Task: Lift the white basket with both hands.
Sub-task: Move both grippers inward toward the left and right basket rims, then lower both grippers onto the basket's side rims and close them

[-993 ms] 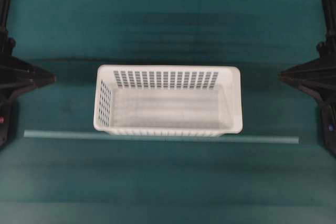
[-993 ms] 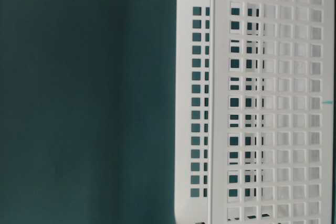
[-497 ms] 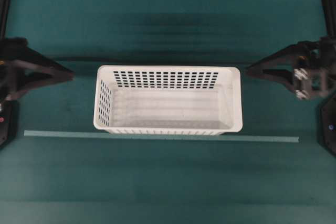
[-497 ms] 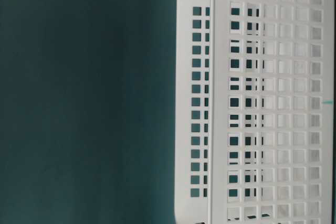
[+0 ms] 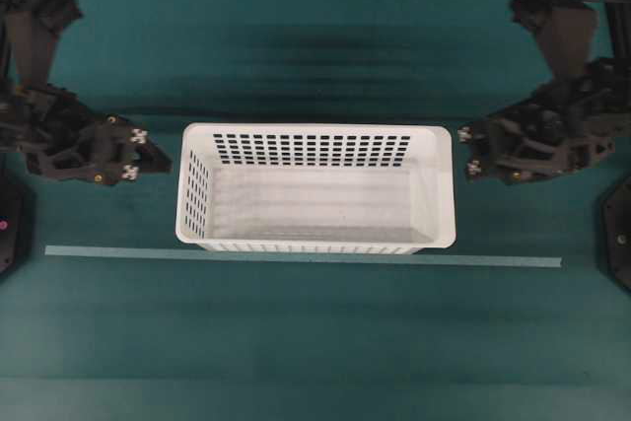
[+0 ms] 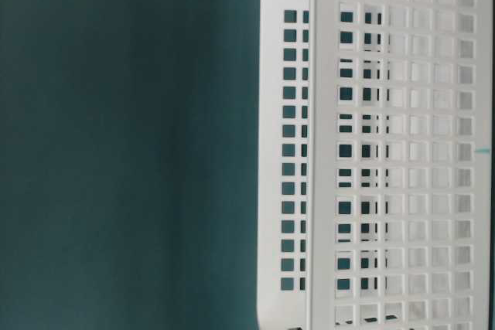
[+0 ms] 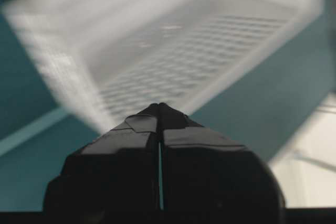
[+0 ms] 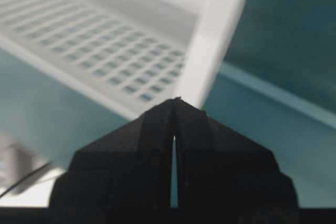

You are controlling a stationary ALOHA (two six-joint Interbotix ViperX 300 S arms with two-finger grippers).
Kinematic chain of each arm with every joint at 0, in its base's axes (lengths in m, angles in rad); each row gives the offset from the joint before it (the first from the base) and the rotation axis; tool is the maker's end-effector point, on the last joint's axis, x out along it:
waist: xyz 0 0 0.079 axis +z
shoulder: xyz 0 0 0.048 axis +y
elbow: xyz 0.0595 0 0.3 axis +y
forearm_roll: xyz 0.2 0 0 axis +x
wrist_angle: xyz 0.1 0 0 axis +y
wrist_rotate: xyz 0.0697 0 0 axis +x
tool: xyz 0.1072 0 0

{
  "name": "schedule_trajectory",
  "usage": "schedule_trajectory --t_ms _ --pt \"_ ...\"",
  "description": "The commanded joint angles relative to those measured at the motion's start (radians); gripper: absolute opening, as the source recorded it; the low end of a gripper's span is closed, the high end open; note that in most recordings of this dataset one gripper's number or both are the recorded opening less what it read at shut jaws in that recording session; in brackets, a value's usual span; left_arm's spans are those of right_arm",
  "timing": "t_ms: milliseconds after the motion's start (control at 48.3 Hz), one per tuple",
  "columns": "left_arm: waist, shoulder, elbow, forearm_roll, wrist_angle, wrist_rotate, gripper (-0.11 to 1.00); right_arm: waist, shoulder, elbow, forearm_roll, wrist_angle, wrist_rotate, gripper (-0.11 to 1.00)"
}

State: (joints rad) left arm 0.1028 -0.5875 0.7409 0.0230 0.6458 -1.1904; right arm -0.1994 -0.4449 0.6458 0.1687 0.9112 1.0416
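The left end effector (image 5: 158, 158) is pointing its closed tips toward the left short wall of the white basket (image 5: 315, 187), its two fingers (image 7: 126, 140) pressing together with only a hairline seam between them and gripping nothing. It is hovering just beside that wall, apart from the rim. The right end effector (image 5: 463, 150) is mirroring this on the far side, its fingers (image 8: 202, 135) likewise meeting at a point and carrying nothing, sitting just beside the upper right corner of the basket without touching it. In each wrist view the basket is filling the area ahead of the closed tips, blurred on the left side.

The basket is sitting upright in the middle of the green worktop (image 5: 315, 342), its open top facing up, its floor bare and its slotted walls showing rows of small openings. Its near long wall is lying along a thin pale green strip (image 5: 503, 262) that is running across the worktop from left to right. The table-level view is showing only a close stretch of the slotted walls against green.
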Motion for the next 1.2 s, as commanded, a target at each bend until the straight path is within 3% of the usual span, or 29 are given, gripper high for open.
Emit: schedule_trajectory --t_ms 0,124,228,310,621,724,786,911,1014,1097,1180 --pt "0.009 0.038 -0.032 0.006 0.067 -0.005 -0.04 0.005 0.067 -0.058 -0.04 0.072 0.014 -0.01" --pt "0.008 0.066 -0.038 0.005 0.087 -0.006 -0.04 0.005 0.127 -0.1 -0.078 0.166 0.002 -0.01" --pt "0.002 0.078 -0.049 0.005 0.086 -0.005 -0.04 0.026 0.149 -0.104 -0.114 0.155 -0.041 -0.01" --pt "-0.003 0.081 -0.051 0.005 0.087 -0.005 -0.04 0.031 0.149 -0.092 -0.114 0.135 -0.057 -0.01" --pt "-0.005 0.077 -0.041 0.005 0.087 -0.005 0.0 0.031 0.146 -0.083 -0.112 0.11 0.025 0.06" --pt "-0.005 0.081 -0.04 0.005 0.086 -0.005 0.1 0.031 0.146 -0.069 -0.11 0.087 0.052 0.19" --pt "-0.005 0.084 -0.038 0.005 0.087 -0.006 0.21 0.031 0.149 -0.058 -0.11 0.067 0.067 0.33" --pt "-0.005 0.103 -0.041 0.005 0.087 -0.017 0.56 0.031 0.158 -0.034 -0.107 0.031 0.121 0.65" --pt "-0.003 0.124 -0.038 0.005 0.086 -0.066 0.85 0.031 0.169 -0.025 -0.109 0.017 0.172 0.88" --pt "-0.003 0.146 -0.028 0.005 0.074 -0.115 0.98 0.029 0.179 -0.023 -0.11 0.009 0.207 0.93" --pt "-0.003 0.167 -0.017 0.005 0.058 -0.156 0.97 0.026 0.202 -0.028 -0.11 -0.003 0.249 0.91"
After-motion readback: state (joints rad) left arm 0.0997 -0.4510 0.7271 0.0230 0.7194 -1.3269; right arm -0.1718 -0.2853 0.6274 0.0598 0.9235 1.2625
